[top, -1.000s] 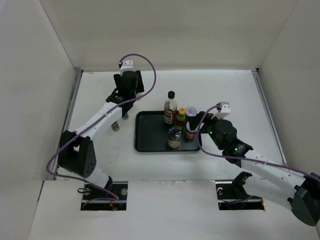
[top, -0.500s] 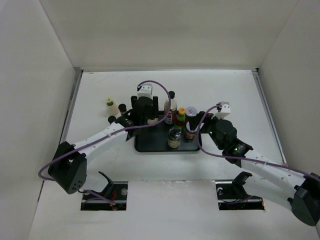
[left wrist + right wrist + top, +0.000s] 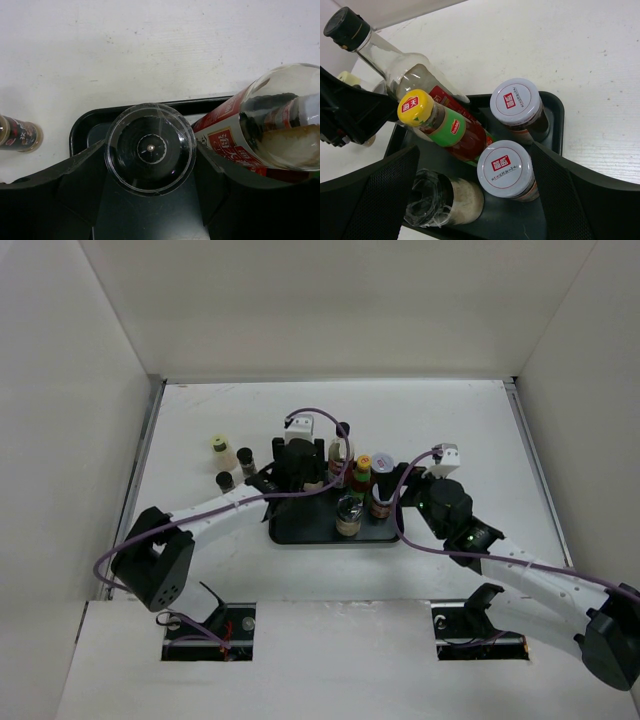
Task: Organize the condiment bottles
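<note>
clear-lidded jar (image 3: 150, 148) is clamped by left gripper (image 3: 150, 157), partly hidden from the top camera.

The white table (image 3: 450, 420) shows faint scuffs and specks, and a flat black tray (image 3: 318, 524) sits on it near the middle. Left of the tray, three small jars stand upright on the tabletop, close together but not touching. A pale jar with a yellowish lid (image 3: 221, 450) is farthest left and back, a dark-capped jar (image 3: 246, 457) is near the tray's far left corner, and a second dark jar (image 3: 224, 481) is nearest the arms.
</note>
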Tool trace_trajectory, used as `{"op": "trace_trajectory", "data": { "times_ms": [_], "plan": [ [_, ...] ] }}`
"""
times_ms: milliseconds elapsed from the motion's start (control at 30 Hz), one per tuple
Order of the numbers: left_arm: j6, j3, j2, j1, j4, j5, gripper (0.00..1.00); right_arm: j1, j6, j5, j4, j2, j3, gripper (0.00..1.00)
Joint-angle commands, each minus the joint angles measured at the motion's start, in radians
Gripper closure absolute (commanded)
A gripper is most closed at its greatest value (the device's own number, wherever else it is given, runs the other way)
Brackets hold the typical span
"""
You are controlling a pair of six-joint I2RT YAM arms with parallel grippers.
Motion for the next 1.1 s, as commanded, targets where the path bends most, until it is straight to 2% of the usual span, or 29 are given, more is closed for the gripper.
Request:
{"op": "trace_trajectory", "data": {
  "times_ms": [0,100,300,467,600,700,800,900,967,1067],
  "plan": [
    [-0.003,0.010,-0.001,-0.007,0.121,-0.021,0.54,-0.011,0.011,-0.009,0.058,-0.003,-0.003,0.05],
    [-0.001,0.009,0.009,-0.007,0.127,-0.022,0.50,-0.011,0.009,-0.009,0.058,-0.002,-0.003,0.05],
    [0.002,-0.016,-0.020,-0.012,0.132,-0.036,0.24,-0.009,0.009,-0.009,0.058,0.006,-0.001,0.05],
    [0.011,-0.034,-0.089,-0.013,0.121,-0.047,0.15,-0.009,0.009,-0.009,0.058,0.003,-0.001,0.05],
    [0.014,-0.072,-0.186,-0.007,0.120,-0.082,0.15,-0.005,0.008,-0.006,0.058,-0.002,-0.001,0.05],
    [-0.008,-0.114,-0.263,0.011,0.146,-0.177,0.19,-0.006,0.012,-0.012,0.058,0.000,-0.001,0.05],
    [-0.001,-0.103,-0.274,0.058,0.150,-0.260,0.24,-0.005,0.008,-0.008,0.061,0.003,0.000,0.05],
    [-0.008,-0.047,-0.244,0.158,0.100,-0.294,0.25,-0.005,0.009,-0.015,0.073,0.020,-0.001,0.09],
    [-0.023,-0.014,-0.218,0.232,0.071,-0.303,0.26,-0.005,0.006,-0.017,0.074,0.018,-0.001,0.15],
    [-0.067,0.044,-0.172,0.331,0.007,-0.257,0.25,-0.005,0.003,-0.011,0.074,0.006,-0.003,0.20]
  ]
}}
